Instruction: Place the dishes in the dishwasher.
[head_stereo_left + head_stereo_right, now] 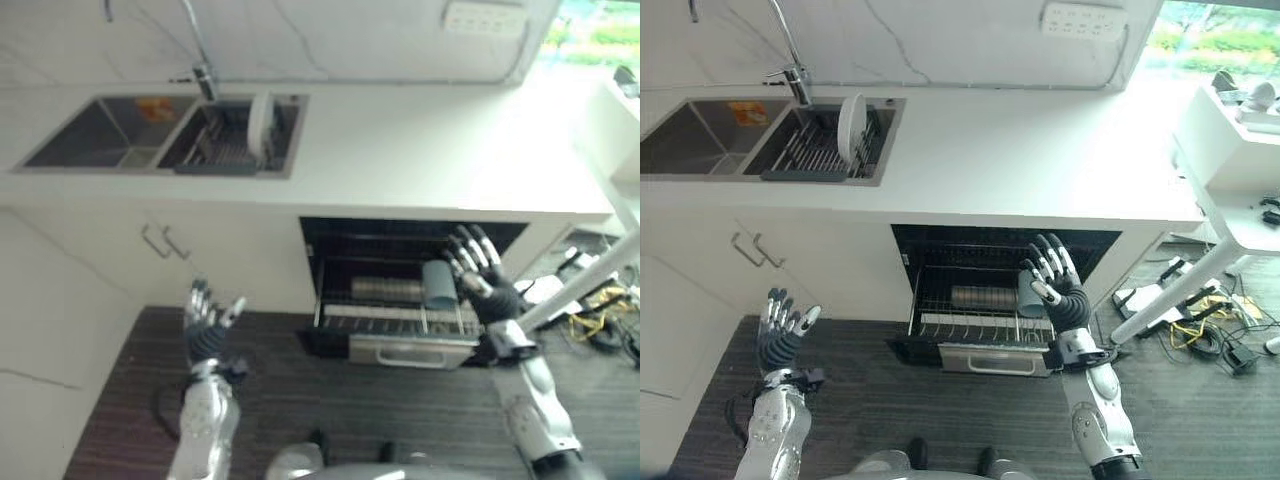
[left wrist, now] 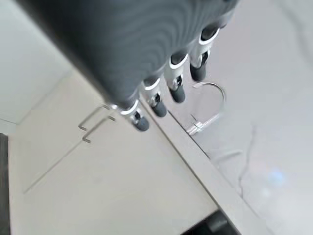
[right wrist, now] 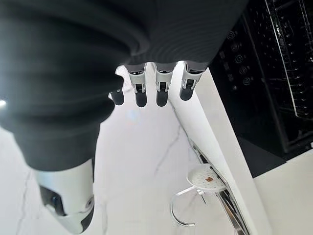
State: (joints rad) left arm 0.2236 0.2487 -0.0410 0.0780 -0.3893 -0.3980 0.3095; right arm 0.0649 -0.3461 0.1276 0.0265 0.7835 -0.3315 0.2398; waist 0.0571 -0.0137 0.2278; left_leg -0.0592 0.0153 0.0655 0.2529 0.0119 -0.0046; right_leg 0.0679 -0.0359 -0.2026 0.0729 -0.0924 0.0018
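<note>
A white plate (image 1: 851, 126) stands on edge in the drying rack (image 1: 812, 148) inside the right sink basin. Below the counter the dishwasher (image 1: 990, 300) is open, its wire rack (image 1: 985, 325) pulled out. In the rack lie a stack of grey dishes (image 1: 983, 296) and a grey-blue cup (image 1: 438, 283). My right hand (image 1: 1058, 287) is raised, open, fingers spread, just in front of the rack's right end and holds nothing. My left hand (image 1: 780, 335) is raised open before the cabinet doors, far from the dishes.
A faucet (image 1: 790, 60) rises behind the double sink (image 1: 700, 135). The white counter (image 1: 1040, 150) runs right to a window. Cabinet handles (image 1: 752, 250) sit left of the dishwasher. A white table leg (image 1: 1180, 285) and cables (image 1: 1210, 335) lie on the floor at right.
</note>
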